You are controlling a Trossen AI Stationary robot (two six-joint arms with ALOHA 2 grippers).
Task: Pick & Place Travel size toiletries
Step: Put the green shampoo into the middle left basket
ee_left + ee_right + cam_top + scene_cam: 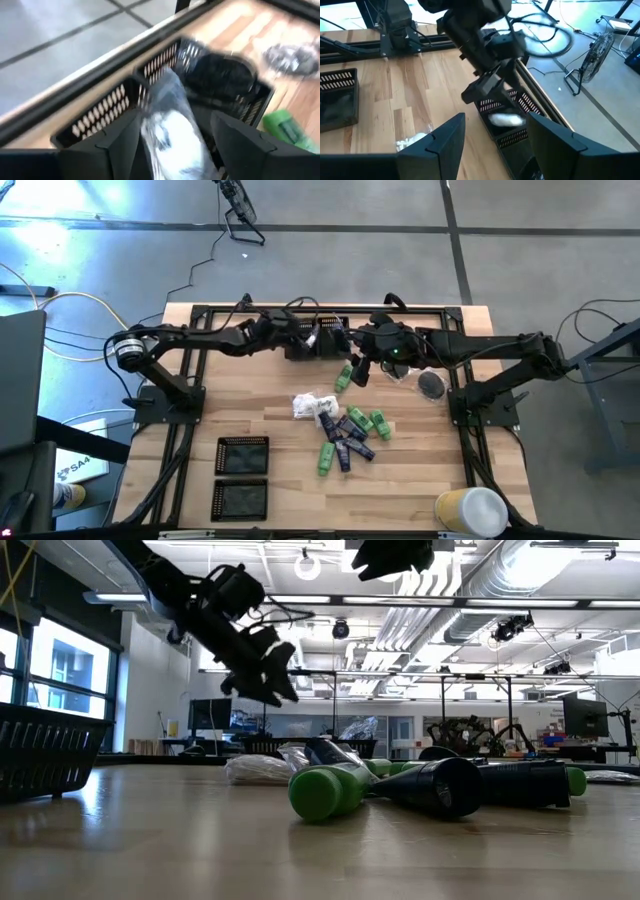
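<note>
My left gripper [300,331] [175,115] hangs open over a black mesh tray [298,350] [100,117] at the table's far middle. A white crinkly packet [170,130] shows between and beyond its fingers. In the right wrist view the packet [507,119] is inside the tray [520,102], below and apart from the left gripper [480,92]. My right gripper [362,360] [496,125] is open and empty, raised beside that tray. A pile of green tubes, navy tubes and white packets [340,430] lies mid-table. One green tube [345,375] lies apart.
A clear bag with a dark round piece [430,385] lies under the right arm. Two more black mesh trays [243,455] [240,498] stand near the front left. A yellow cup [470,510] stands at the front right corner.
</note>
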